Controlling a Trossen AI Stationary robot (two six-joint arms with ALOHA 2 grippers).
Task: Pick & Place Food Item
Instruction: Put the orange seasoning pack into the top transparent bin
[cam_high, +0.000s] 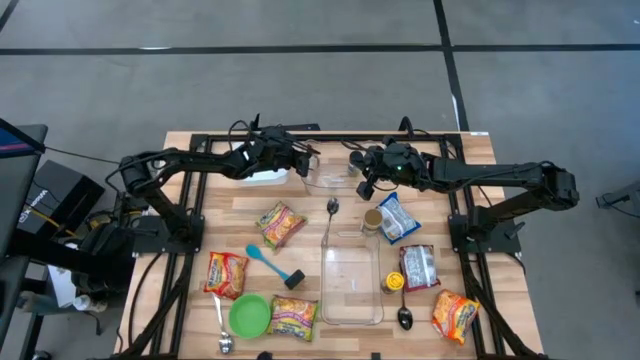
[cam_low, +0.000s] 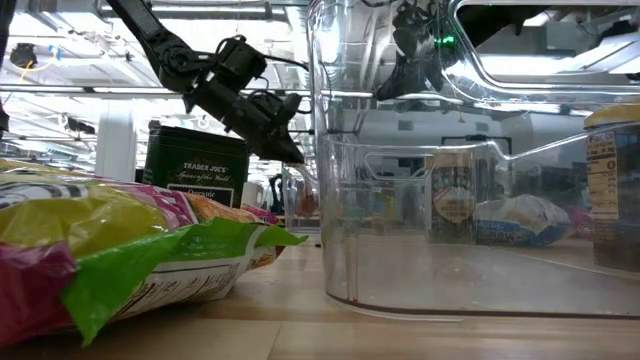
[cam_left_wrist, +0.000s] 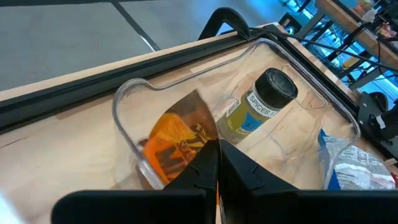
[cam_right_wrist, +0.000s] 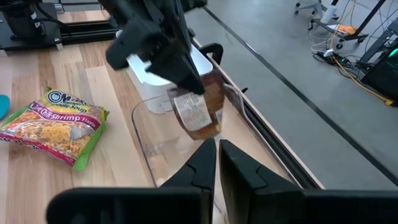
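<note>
- The wooden desk (cam_high: 470, 200) carries everything; both arms reach in from its left and right sides.
- A large clear rectangular container (cam_high: 351, 285) lies near the middle of the near edge, open side up.
- A smaller clear container (cam_right_wrist: 163, 144) sits at the far edge, between the two grippers.
- The left gripper (cam_high: 303, 160) hangs over that smaller container, its fingers pinched tight on a brown-orange food packet (cam_right_wrist: 202, 111) that dangles into the container's opening.
- The right gripper (cam_high: 363, 185) hovers just beside the same container, fingers pressed together with nothing between them.
- A ramen noodle packet (cam_high: 281, 223) lies left of the desk's middle; another, a lime chili shrimp pack (cam_high: 293, 318), lies by the near edge beside a green bowl (cam_high: 249, 314).
- A spice jar (cam_left_wrist: 258, 107) with a black lid stands inside the smaller container.
- A blue spatula (cam_high: 262, 256) lies near the desk's middle.
</note>
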